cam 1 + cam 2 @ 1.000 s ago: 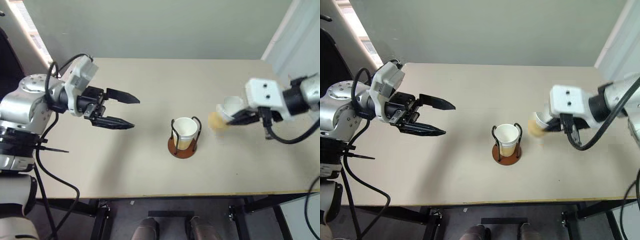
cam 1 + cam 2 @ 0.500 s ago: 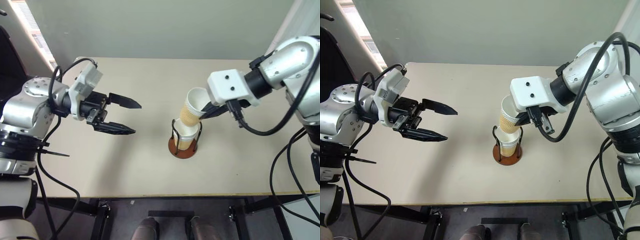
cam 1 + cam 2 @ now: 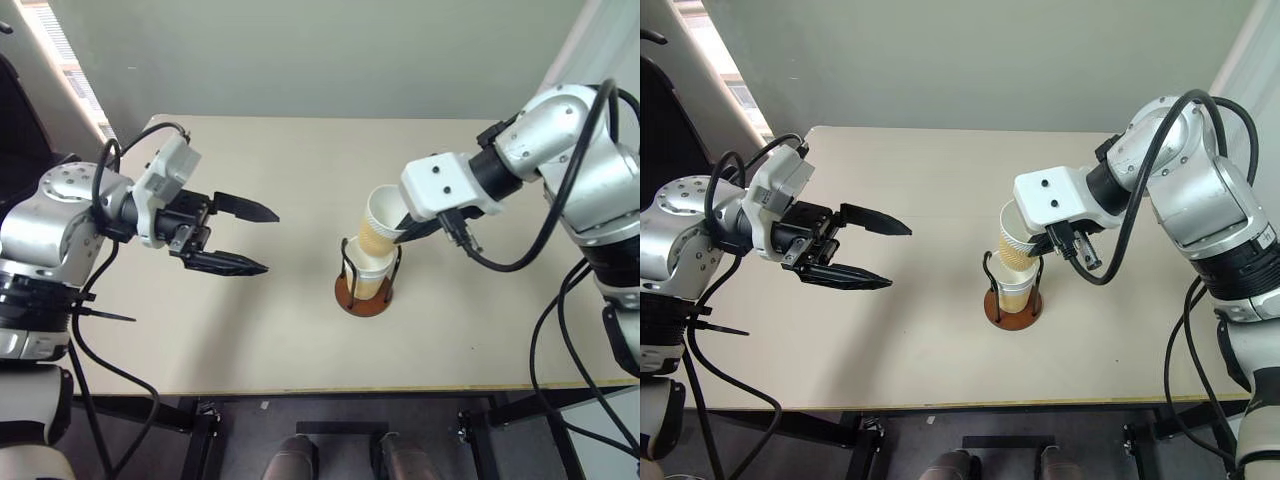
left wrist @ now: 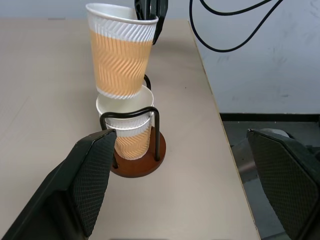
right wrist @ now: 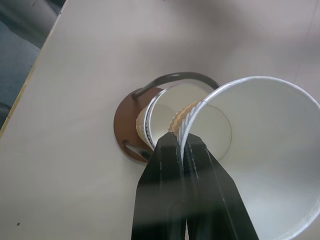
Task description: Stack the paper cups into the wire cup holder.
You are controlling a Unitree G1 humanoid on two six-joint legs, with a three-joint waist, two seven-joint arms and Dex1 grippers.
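Note:
The wire cup holder (image 3: pixel 361 297), with a brown disc base and black wire loops, stands mid-table and has at least two nested paper cups (image 3: pixel 374 268) inside it. Another paper cup (image 3: pixel 381 221), tan with a white inside, hangs tilted right above it, its bottom at the lower cups' mouth. My right gripper (image 5: pixel 183 142) is shut on the rim of that upper cup (image 5: pixel 260 150), reaching in from the right. My left gripper (image 3: pixel 272 240) hovers open and holds nothing, well left of the holder (image 4: pixel 135 167), pointing towards it.
The beige table (image 3: pixel 250 340) has bare surface all around the holder. Its front edge lies near me, and a grey wall rises behind its far edge. Black cables (image 3: pixel 560 300) hang from my right arm over the table's right side.
My right gripper carried its cup leftwards from beside the holder to directly over it, then tipped it lower onto the cups inside. The left gripper stayed in place, open.

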